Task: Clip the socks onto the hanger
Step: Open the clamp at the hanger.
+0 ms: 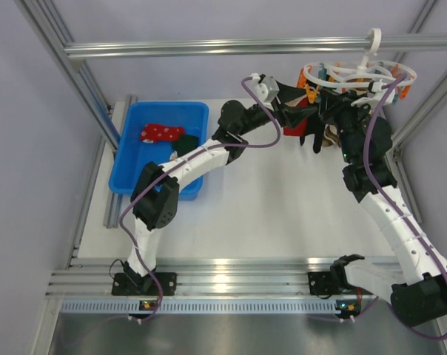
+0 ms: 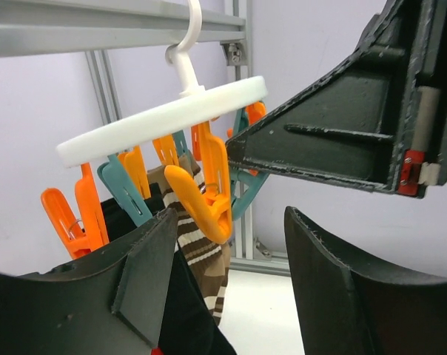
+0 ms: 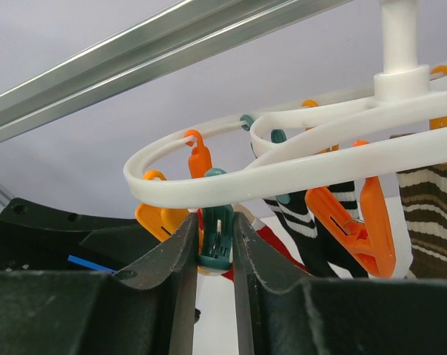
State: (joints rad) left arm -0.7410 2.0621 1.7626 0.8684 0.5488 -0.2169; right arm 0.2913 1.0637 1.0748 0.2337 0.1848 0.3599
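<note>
hanger (image 3: 297, 159) light, swings | right gripper (image 3: 216, 222) jaws pinch teal peg (image 3: 217, 244) under hanger | left gripper (image 2: 231, 214) jaws wide, empty | socks (image 1: 160, 133) limp: grab cuff

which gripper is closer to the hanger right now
right. the right gripper is pinching a teal peg hanging from the hanger, so it touches it. the left gripper is open beside it, facing an orange peg, apparently not touching.

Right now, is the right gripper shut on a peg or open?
Shut: the right gripper's fingers press both sides of a teal peg hanging from the hanger, no gap showing.
</note>
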